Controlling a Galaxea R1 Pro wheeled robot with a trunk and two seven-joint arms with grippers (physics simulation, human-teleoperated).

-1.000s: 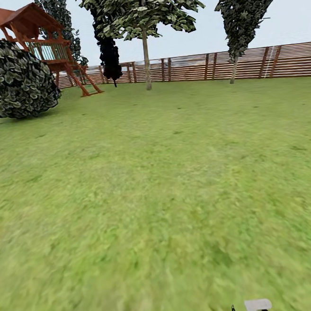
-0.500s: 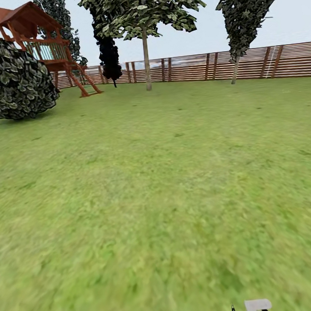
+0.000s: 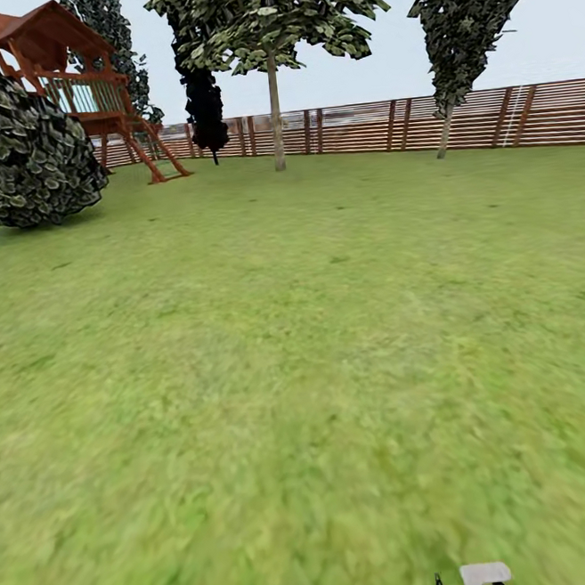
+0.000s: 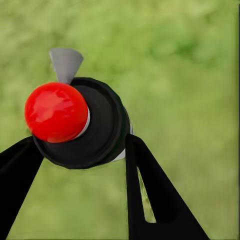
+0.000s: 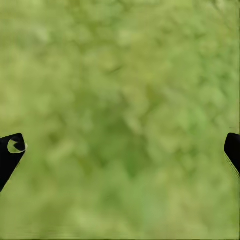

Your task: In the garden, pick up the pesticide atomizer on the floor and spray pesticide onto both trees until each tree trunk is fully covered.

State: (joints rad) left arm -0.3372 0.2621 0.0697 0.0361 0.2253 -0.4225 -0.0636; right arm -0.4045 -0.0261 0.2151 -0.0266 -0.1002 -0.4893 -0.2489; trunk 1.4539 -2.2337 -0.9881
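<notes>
Left gripper (image 4: 80, 150): clamped on atomizer (image 4: 82, 122), body hidden beneath its cap. Right gripper (image 5: 120, 150): spread wide, empty, fingertips cropped, over lawn (image 3: 300, 372).

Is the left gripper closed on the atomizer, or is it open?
Closed on it. In the left wrist view the two black fingers press against both sides of the pesticide atomizer, its red top facing the camera, with lawn behind.

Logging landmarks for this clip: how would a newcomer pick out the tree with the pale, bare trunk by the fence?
Follow the brown slatted fence along the far edge of the lawn. The tree stands before it, right of the wooden play tower. Unlike its dark, narrow neighbours, it has a slim pale trunk and a broad, spreading crown.
</notes>
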